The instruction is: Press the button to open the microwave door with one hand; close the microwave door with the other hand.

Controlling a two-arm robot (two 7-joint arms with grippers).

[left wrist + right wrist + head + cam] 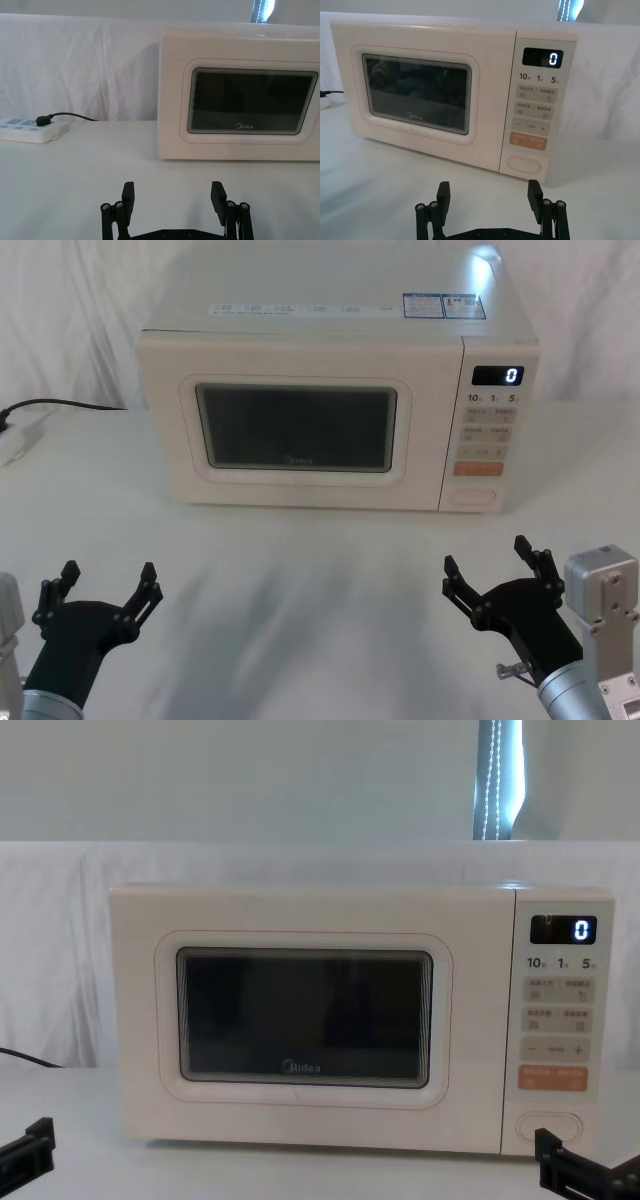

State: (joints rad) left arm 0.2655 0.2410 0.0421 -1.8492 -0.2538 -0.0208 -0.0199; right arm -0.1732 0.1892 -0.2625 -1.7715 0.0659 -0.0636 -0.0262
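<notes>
A white cloth covers the table (300, 620) and runs up behind it as a draped white backdrop (70, 300); above the drape the chest view shows a plain pale wall with a narrow strip of bright window light (497, 780) at the upper right. The cloth lies fairly smooth, with faint creases in front of the microwave.

The microwave (340, 330) stands toward the far edge of the table, about the middle, its front facing the robot. The microwave door (300, 425) is shut flush with the body, its dark glass window carrying the grey logo along its lower rim. On the control panel at the microwave's right end, the display (497, 375) reads 0, the orange key (478, 468) sits below the small cream keys, and the button (472, 497) is the lowest key, just above the table surface.

At the far left edge of the table a white power strip (27, 130) lies on the cloth with a black plug and cable (65, 116) in it.

The left pincer (105, 592) hovers over the near left part of the table, released, fingers spread wide, well apart from the microwave. The right pincer (490, 565) hovers near the near right edge, likewise spread and grasping nothing, in front of the control panel but apart from it.
</notes>
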